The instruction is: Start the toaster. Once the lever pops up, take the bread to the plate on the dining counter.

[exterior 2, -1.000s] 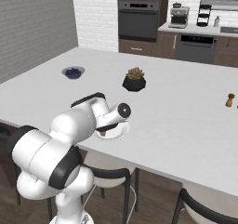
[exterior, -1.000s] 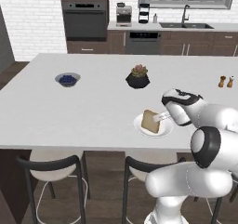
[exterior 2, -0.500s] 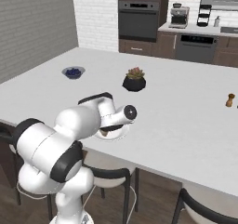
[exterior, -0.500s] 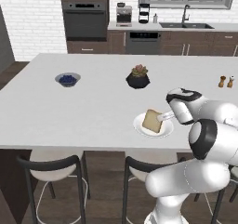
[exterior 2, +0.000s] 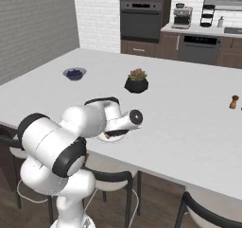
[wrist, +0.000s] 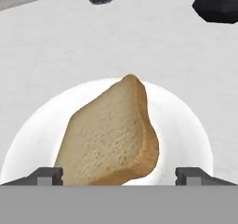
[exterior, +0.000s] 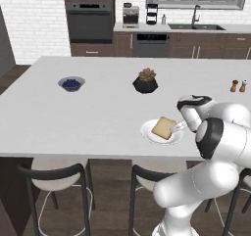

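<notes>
Now the bread (wrist: 109, 135) lies on the plate (wrist: 186, 125), and the jaws stand wide open on either side of it, no longer gripping it. In the hand view one fingertip (wrist: 45, 175) is at one side of the slice and the other at the opposite side, the right one clear of the crust. A second ago the jaws were much narrower and held the slice above the plate, so the release has just happened.

The plate sits on the bench (exterior: 98, 107) near its front edge, in front of the dark plant pot (exterior: 145, 83) and well apart from the bowl of blue berries (exterior: 71, 83). The gripper (exterior: 176, 128) hovers just over the plate, at the side away from the bowl.

I judge that the delivery is done: the slice rests flat inside the rim. What is left is only to lift the arm away without touching the slice again.
</notes>
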